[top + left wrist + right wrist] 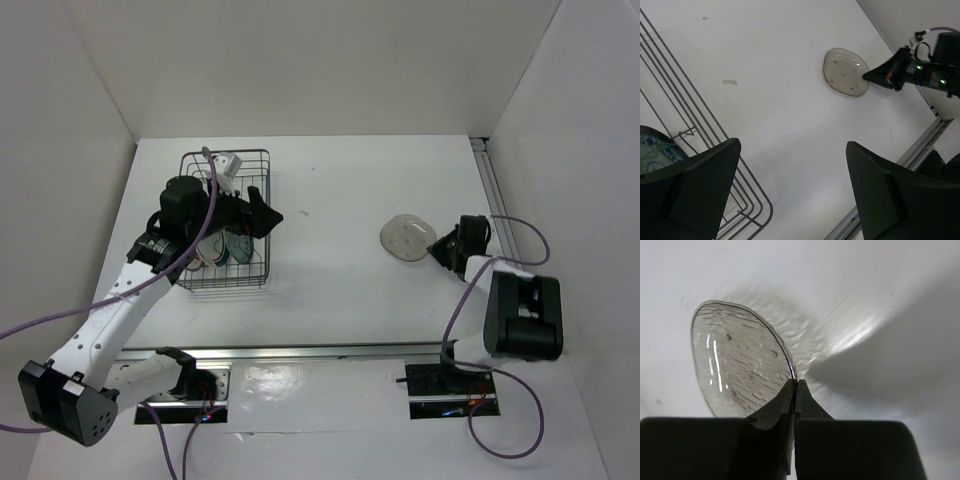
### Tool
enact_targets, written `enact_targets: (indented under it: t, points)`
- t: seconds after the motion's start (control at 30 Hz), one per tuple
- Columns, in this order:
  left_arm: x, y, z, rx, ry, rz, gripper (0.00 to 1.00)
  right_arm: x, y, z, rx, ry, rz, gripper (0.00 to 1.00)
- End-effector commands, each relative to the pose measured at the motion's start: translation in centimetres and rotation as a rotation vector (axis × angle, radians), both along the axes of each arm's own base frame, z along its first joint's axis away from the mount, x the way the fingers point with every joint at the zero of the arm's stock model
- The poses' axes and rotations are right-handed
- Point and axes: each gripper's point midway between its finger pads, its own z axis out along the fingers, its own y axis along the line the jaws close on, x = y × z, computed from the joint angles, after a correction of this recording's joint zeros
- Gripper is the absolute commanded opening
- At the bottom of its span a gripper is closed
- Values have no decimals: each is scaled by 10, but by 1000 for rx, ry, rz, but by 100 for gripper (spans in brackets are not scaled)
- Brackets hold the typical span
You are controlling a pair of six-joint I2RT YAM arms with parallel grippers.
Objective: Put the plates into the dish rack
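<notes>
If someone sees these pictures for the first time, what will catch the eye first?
First, the right gripper, shut on the rim of the greyish plate, which is alone on the right side of the table. Next, the left gripper, wide open, hovering over the right edge of the dish rack at the left, where a teal-blue patterned plate already sits.

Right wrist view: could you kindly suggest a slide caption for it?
Right hand pinching the rim of a translucent grey speckled round plate on the white table.
</notes>
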Motion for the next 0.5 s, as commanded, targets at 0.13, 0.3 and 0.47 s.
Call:
enact_targets:
  t: [0.13,0.3,0.47]
  points:
    - [16,-6,0,-37,75,46,100,8,67,138,-121,-525,232,0]
    - [16,-14,0,-57,91,2,100,-14,150,178,-97,-716,509,0]
    - [12,-23,0,-88,102,-44,100,-36,216,191,-69,-828,686,0]
